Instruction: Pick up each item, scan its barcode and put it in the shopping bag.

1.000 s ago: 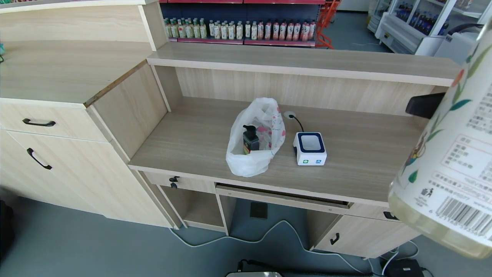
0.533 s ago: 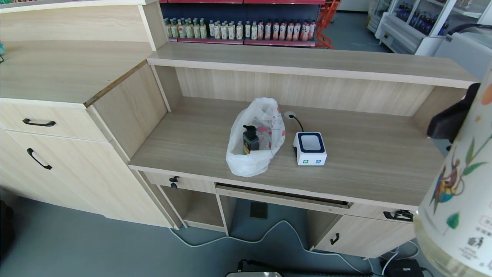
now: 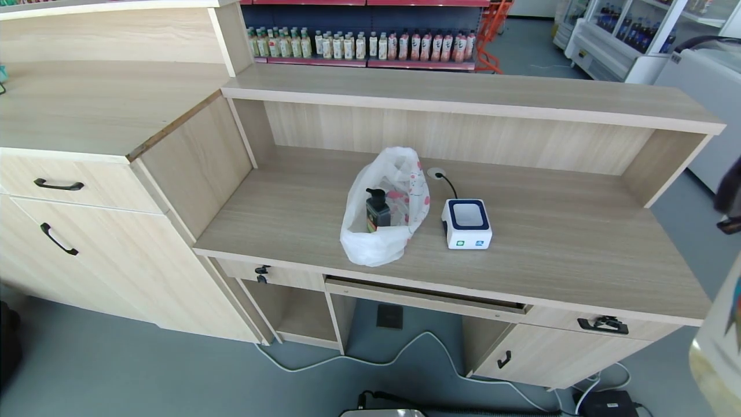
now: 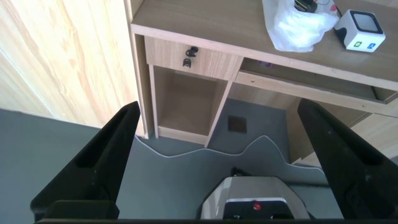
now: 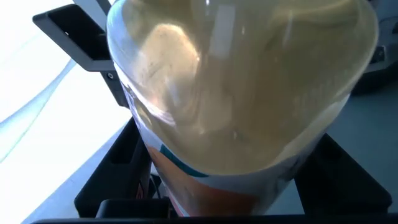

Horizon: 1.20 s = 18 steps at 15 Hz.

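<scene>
While a pump bottle (image 3: 377, 211) is already sitting in the bag (image 3: 370, 246) beside the scanner (image 3: 466, 223), your right gripper (image 5: 217, 37) is clasping a big bottle (image 5: 249, 112) right of the counter (image 3: 567, 237), seemingly awaiting scanning; your left gripper (image 4: 219, 109) is hanging spread, empty.

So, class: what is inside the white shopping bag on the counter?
A dark pump bottle stands inside the shopping bag, with a pinkish clear item beside it. The bag's plastic covers anything lower down.
</scene>
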{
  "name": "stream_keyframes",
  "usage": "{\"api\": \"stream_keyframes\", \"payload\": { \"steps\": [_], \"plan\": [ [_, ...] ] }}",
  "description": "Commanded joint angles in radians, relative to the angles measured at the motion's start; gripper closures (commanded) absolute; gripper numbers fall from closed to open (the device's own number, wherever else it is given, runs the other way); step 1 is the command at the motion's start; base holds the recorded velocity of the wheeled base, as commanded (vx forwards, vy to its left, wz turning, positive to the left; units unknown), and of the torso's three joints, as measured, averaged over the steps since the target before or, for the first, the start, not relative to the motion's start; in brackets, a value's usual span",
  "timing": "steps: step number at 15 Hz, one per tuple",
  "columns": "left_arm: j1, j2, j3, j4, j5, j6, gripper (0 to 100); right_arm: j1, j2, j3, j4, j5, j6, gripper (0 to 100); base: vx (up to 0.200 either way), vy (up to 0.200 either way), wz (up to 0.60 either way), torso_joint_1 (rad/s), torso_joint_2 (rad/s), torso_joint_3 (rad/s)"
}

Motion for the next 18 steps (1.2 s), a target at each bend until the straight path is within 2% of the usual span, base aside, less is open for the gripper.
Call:
{"api": "stream_keyframes", "payload": {
  "steps": [1, 8, 12, 18],
  "plan": [
    [0.000, 0.000, 0.000, 0.000, 0.000, 0.000, 0, 0.000, -0.012, 0.001, -0.001, 0.000, 0.014, 100, 0.000, 0.000, 0.00, 0.000, 0.00, 0.000],
    [0.000, 0.000, 0.000, 0.000, 0.000, 0.000, 0, -0.011, -0.033, 0.009, -0.088, -0.007, 0.022, 100, 0.000, 0.000, 0.00, 0.000, 0.00, 0.000],
    [0.000, 0.000, 0.000, 0.000, 0.000, 0.000, 0, -0.104, -0.062, 0.030, -0.100, -0.010, 0.022, 100, 0.000, 0.000, 0.00, 0.000, 0.00, 0.000],
    [0.000, 0.000, 0.000, 0.000, 0.000, 0.000, 0, -0.115, -0.107, 0.064, -0.097, -0.037, 0.023, 100, 0.000, 0.000, 0.00, 0.000, 0.00, 0.000]
  ]
}}
